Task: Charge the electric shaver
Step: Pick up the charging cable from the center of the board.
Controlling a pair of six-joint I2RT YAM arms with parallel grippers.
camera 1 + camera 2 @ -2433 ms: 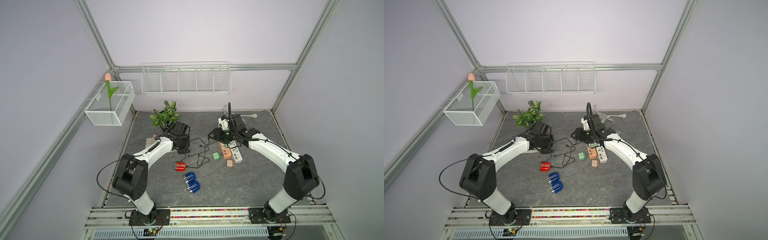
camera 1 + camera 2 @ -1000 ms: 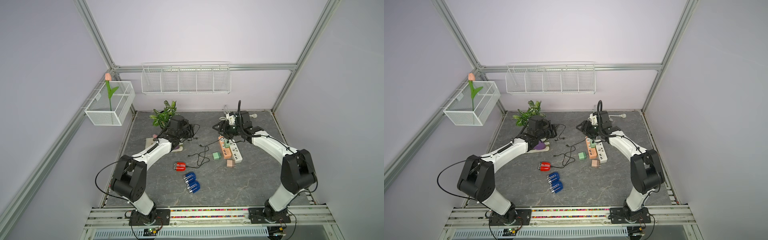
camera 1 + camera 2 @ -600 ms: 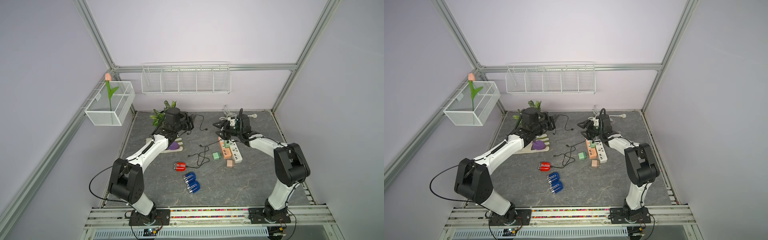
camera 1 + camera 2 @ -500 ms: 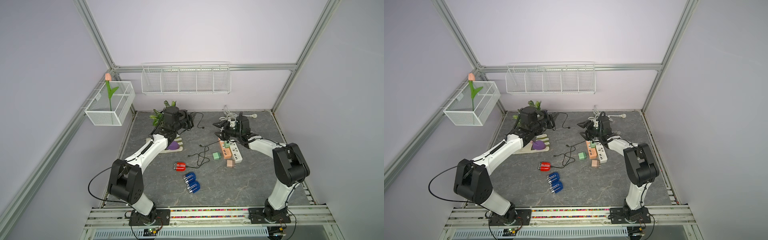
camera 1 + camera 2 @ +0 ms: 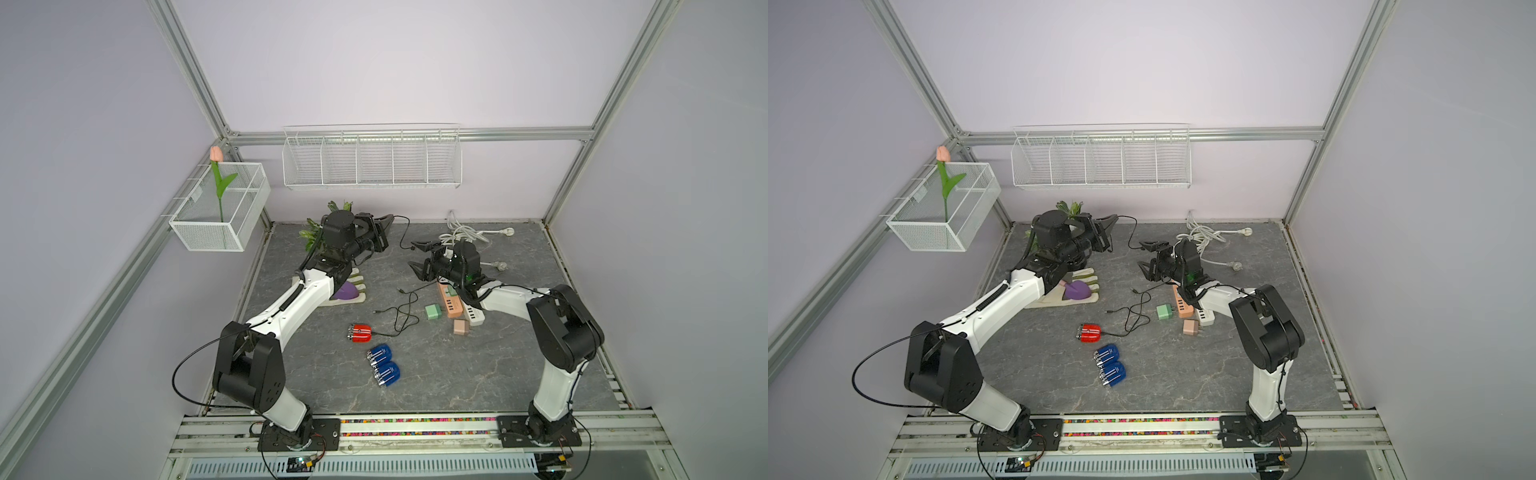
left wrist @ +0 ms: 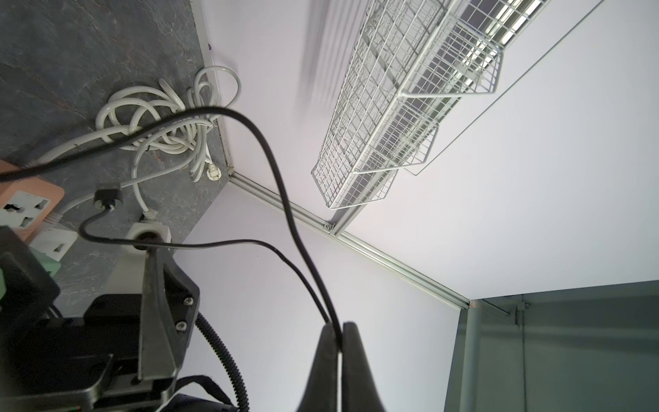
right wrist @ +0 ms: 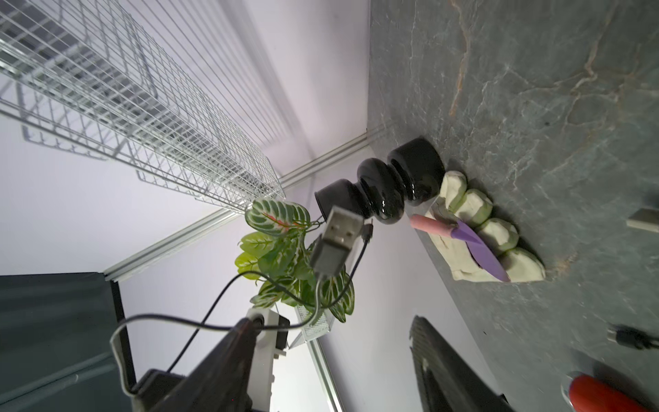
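Left gripper [image 5: 388,218] raised near back edge, plant [image 5: 316,235] at its 9 o'clock; jaws pressed together, pinching black cable [image 5: 402,233]. Red shaver [image 5: 360,333] on mat [image 5: 390,270] at its 6 o'clock, well apart. The cable hangs between the grippers. Right gripper [image 5: 417,257] at 4 o'clock, jaws spread, gripping nothing; USB plug [image 7: 337,242] hangs before it

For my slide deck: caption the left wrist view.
Left gripper pinches the black cable aloft, with coiled white cords and a wire shelf beyond.
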